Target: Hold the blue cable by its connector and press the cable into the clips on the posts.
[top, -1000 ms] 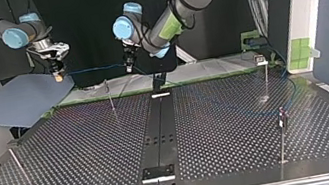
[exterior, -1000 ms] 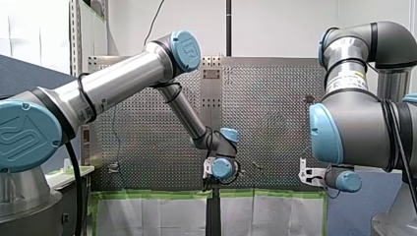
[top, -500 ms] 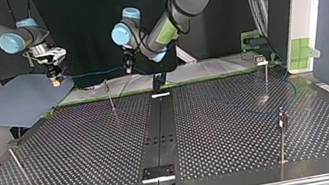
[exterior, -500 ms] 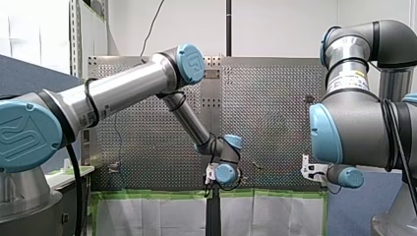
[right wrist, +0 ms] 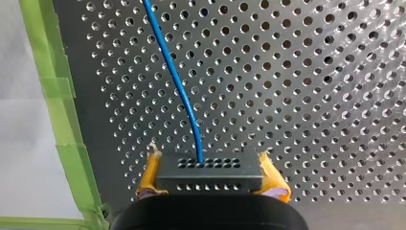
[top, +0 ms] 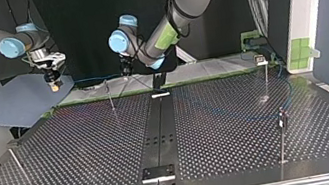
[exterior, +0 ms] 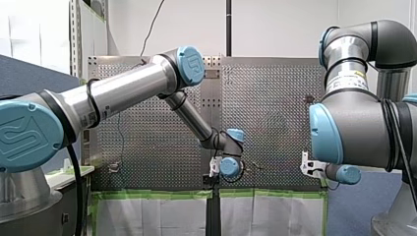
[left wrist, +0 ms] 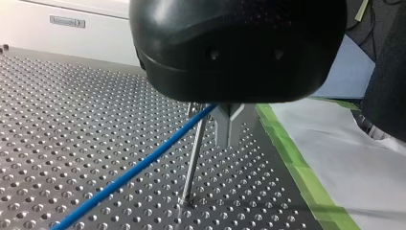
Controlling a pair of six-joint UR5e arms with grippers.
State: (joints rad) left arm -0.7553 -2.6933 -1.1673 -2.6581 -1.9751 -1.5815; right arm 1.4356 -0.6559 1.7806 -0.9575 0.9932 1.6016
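- Holding the black perforated rectangular connector (right wrist: 209, 175) between its yellow pads (right wrist: 149, 175), my right gripper (top: 53, 84) is clamped on the block's two ends. The thin blue cable (right wrist: 179, 91) leaves the block's face.
- My left gripper (left wrist: 231, 132) has its metal fingers (left wrist: 222, 122) drawn together. The cable runs up to them and appears pinched.
- The cable spans the air between both grippers at the top view's far edge, then trails across the grey perforated table (top: 86, 151).
- Step in hand, by judgement: bringing the span to the thin metal post (left wrist: 194, 158) just beside the left gripper.
- The next move calls for lowering the taut span squarely onto that post's top, without slackening the connector end.
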